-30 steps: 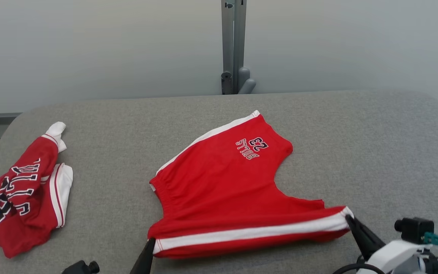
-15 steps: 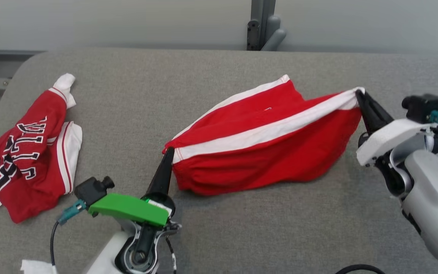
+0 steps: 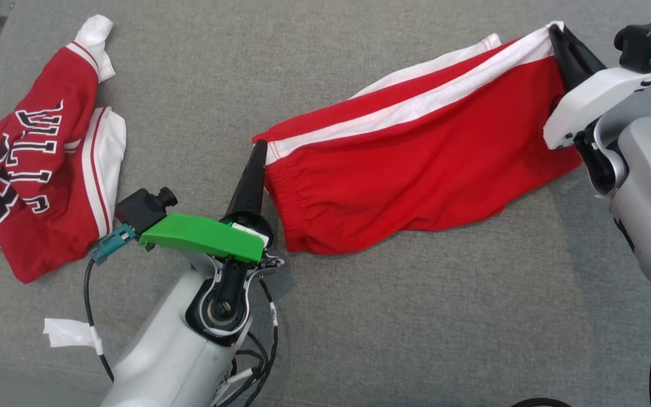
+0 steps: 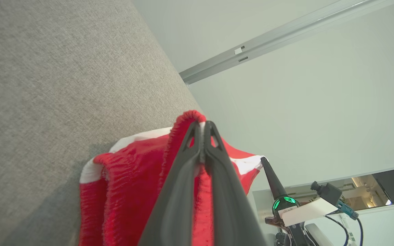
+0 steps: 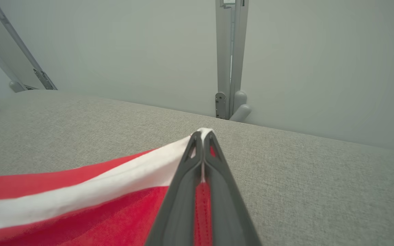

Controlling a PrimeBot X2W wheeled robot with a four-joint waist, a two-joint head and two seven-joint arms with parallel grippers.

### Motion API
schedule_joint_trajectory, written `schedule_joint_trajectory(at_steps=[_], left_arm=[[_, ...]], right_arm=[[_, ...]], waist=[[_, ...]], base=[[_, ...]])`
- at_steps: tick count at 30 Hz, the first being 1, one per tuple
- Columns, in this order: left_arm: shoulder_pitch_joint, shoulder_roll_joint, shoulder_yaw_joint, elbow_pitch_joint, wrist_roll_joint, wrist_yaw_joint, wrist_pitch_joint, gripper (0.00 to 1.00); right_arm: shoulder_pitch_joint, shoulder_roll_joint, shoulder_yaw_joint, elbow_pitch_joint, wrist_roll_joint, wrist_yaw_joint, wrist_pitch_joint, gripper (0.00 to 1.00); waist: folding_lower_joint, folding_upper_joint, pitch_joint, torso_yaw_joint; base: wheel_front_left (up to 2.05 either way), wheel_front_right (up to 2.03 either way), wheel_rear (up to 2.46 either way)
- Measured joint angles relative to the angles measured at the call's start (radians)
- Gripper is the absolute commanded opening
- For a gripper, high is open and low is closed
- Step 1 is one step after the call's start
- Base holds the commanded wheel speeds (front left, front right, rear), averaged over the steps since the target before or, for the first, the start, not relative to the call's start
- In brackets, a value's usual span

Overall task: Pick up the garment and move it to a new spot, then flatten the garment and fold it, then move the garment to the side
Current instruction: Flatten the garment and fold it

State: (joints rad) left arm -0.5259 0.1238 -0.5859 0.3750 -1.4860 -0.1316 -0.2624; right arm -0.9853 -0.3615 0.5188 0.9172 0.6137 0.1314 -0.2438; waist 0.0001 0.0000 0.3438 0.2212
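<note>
I am pinching the red shorts (image 3: 416,169) at two corners: my left gripper (image 3: 259,148) is clamping the waistband end and my right gripper (image 3: 555,29) the white-striped hem (both jaws pressed tight on cloth). The shorts are hanging doubled over between them, their lower edge lying on the grey table (image 3: 359,316), well apart from a red jersey (image 3: 37,158).

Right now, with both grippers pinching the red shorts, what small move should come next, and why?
Probably ease both grippers slightly forward and down. The left gripper and right gripper are shut on the striped edge of the red shorts, folded over; the far white stripe shows just beyond it, so the edges nearly match.
</note>
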Motion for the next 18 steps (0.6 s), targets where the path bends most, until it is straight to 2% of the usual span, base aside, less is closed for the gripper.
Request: schedule_joint_trajectory(at_steps=[7,12,13,14,15,16,18], left_arm=[[-0.041,-0.051,0.059,0.022,0.049,0.000,0.000,0.00],[-0.046,-0.065,0.067,0.039,0.072,0.000,0.000,0.00],[-0.048,-0.069,0.070,0.044,0.074,0.000,0.000,0.11],[-0.051,-0.070,0.077,0.046,0.081,0.000,0.000,0.40],[-0.055,-0.071,0.087,0.047,0.095,0.000,0.000,1.00],[-0.058,-0.071,0.093,0.050,0.107,0.000,0.000,1.00],[-0.058,-0.072,0.094,0.061,0.134,0.000,-0.002,1.00]], right_arm=[[-0.106,0.010,0.029,0.087,-0.011,0.000,-0.005,0.00],[-0.140,0.015,0.040,0.144,-0.020,0.000,-0.009,0.00],[-0.145,0.016,0.040,0.152,-0.023,0.000,-0.010,0.00],[-0.148,0.018,0.038,0.160,-0.026,0.000,-0.011,0.31],[-0.149,0.022,0.037,0.166,-0.028,0.000,-0.013,0.49],[-0.149,0.029,0.033,0.172,-0.030,0.000,-0.013,1.00],[-0.148,0.040,0.027,0.177,-0.030,0.000,-0.016,1.00]], waist=[[0.0001,0.0000,0.093,0.049],[0.0001,0.0000,0.133,0.076],[0.0001,0.0000,0.138,0.081],[0.0001,0.0000,0.142,0.085],[0.0001,0.0000,0.144,0.089],[0.0001,0.0000,0.146,0.090],[0.0001,0.0000,0.143,0.090]], base=[[0.00,0.00,0.00],[0.00,0.00,0.00],[0.00,0.00,0.00],[0.00,0.00,0.00],[0.00,0.00,0.00],[0.00,0.00,0.00],[0.00,0.00,0.00]])
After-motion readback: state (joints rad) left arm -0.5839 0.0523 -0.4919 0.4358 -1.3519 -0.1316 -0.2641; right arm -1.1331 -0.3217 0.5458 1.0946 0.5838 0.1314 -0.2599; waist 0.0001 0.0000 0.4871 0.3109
